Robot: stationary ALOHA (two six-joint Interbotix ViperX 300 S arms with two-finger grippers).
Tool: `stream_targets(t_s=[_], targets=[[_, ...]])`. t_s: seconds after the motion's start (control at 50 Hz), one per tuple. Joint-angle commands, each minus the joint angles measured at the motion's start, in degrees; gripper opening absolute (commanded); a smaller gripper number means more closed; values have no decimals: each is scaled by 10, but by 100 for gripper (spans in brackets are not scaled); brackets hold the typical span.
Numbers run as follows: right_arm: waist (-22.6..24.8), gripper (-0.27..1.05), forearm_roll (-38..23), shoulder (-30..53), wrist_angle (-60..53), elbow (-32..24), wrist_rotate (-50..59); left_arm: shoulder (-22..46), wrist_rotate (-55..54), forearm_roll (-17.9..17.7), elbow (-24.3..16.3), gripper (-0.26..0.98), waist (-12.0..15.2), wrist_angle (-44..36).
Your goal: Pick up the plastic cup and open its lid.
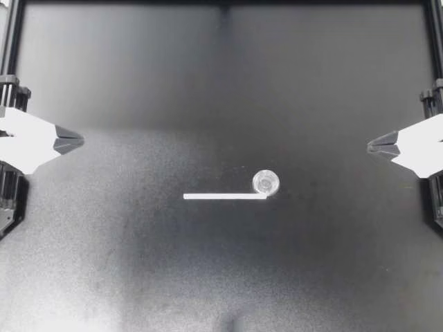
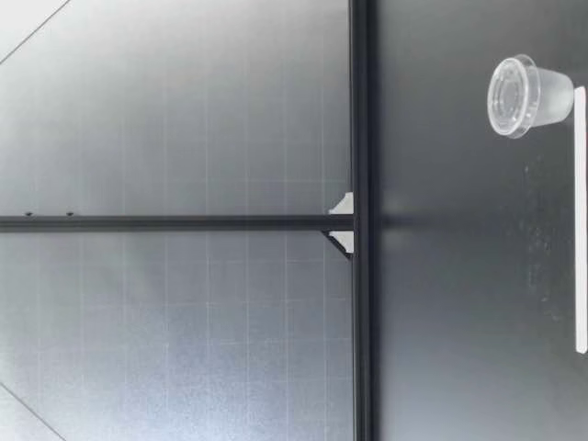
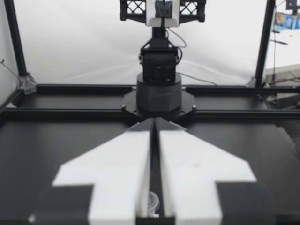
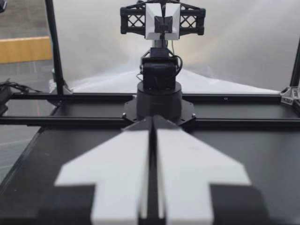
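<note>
dark matte table w/ white strip beside lidded cup

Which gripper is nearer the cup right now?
Right. The cup lies right of centre, closer to my right gripper at the right side; my left gripper sits farther off at the left side.

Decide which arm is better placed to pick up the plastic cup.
Probably right: the plastic cup stands nearer my right gripper than my left gripper; the white strip lies on the cup's other side.
</note>
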Motion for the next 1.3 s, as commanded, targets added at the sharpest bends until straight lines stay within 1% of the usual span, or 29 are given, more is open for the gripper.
stream_targets(t_s=[0.0, 0.06, 0.22, 0.28, 0.36, 0.44, 0.54, 0.68, 0.9, 1.0, 1.08, 1.14, 1.2, 1.28], targets=[[-1, -16, -2, 2, -4, -7, 0, 3, 4, -2, -10, -19, -4, -18], [-1, -19, -2, 2, -14, -6, 0, 4, 4, -2, -7, -19, -4, -38], [-3, -19, -2, 24, -53, -4, -3, 23, 9, -2, 2, -19, -2, -74], [-4, -19, -2, 46, -67, -4, -3, 45, 17, -2, 9, -19, 6, -78], [-13, -19, -2, 86, -85, -8, -2, 88, 24, -2, 11, -19, 24, -83], [-19, -19, -2, 121, -97, -12, -1, 133, 27, -3, 9, -19, 30, -84], [-20, -19, -2, 159, -104, -18, 0, 189, 31, -3, -4, -19, 30, -89], [-20, -19, -1, 189, -104, -21, 1, 256, 25, -3, -24, -19, 30, -97], [-19, -19, -1, 226, -104, -22, 4, 341, 23, -3, -66, -19, 30, -125], [-20, -19, 0, 240, -103, -21, 4, 383, 24, -3, -86, -17, 30, -126], [-19, -19, 1, 254, -99, -21, 5, 426, 23, -3, -105, -12, 30, -126], [-20, -19, 2, 266, -98, -22, 5, 455, 23, -3, -120, -5, 30, -126], [-20, -19, 3, 278, -96, -24, 5, 483, 23, -2, -134, 4, 30, -125], [-20, -19, 3, 294, -93, -27, 5, 519, 23, -3, -157, 22, 30, -120]])
